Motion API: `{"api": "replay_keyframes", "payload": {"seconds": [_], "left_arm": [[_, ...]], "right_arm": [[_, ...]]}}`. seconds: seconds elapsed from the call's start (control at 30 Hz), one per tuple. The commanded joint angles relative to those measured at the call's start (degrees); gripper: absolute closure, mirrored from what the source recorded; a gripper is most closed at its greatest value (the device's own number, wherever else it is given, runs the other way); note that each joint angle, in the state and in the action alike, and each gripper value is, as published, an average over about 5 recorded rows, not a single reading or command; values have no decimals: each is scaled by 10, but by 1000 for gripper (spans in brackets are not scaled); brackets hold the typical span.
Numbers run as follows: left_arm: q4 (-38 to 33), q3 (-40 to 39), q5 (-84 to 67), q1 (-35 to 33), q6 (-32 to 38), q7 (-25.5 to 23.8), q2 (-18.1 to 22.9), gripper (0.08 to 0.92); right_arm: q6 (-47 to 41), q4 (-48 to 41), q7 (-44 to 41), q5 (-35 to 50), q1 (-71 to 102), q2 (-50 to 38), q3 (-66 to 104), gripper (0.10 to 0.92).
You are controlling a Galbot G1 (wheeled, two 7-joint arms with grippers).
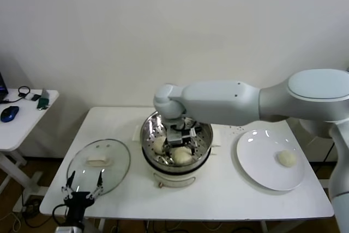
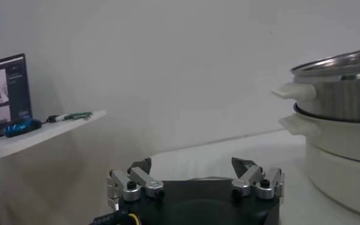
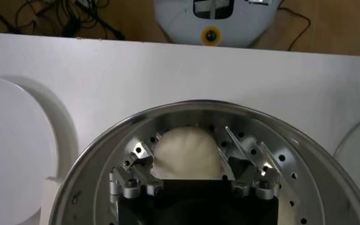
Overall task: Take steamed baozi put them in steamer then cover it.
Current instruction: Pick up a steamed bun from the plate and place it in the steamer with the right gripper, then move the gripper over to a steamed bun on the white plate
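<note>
Item: right claw (image 3: 187, 160), jaws wide, gripping nothing, baozi (image 3: 186, 153) between them inside steamer (image 3: 100, 159). Your remaining bun (image 1: 286, 158) lies rightward on plate (image 1: 262, 173).

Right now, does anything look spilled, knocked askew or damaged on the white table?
Nothing stands out. The round steel steamer basket sits level on its white pot base, cream-white buns lie inside it, one bun remains on the flat white plate, and the clear glass lid lies flat.

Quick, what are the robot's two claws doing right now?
Left claw: open, holding nothing, by the table's front edge.
Right claw: open around a round cream-white bun inside the shiny steel steamer basket.
</note>
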State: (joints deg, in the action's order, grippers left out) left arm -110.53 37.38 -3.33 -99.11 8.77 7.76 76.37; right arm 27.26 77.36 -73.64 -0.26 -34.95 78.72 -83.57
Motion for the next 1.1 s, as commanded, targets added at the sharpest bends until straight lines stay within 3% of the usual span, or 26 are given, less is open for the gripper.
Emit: {"api": "replay_keyframes", "payload": {"seconds": [0.03,0.3,0.6,0.8,0.93,1.1], "left_arm": [[0,0,-2,0,1,0,0,177],[-4,-1,0,3,1,1,-1,177],[-12,-5,4,8,-1,3,-3,177],[-12,-7,6,6,-3,8,-3,177],[-11,-7,7,7,-5,8,-5,177],[-9,-7,7,7,-5,8,-5,177]], "right_arm": [[-3,7,2,0,-15,-13,10,203],[-31,27,38,23,-84,-115,31,203],[-197,41,155,174,-165,-295,-93,203],[-286,35,187,208,-149,-422,-126,203],[-332,25,199,207,-120,-488,-124,203],[-343,8,202,139,-41,-552,-73,203]]}}
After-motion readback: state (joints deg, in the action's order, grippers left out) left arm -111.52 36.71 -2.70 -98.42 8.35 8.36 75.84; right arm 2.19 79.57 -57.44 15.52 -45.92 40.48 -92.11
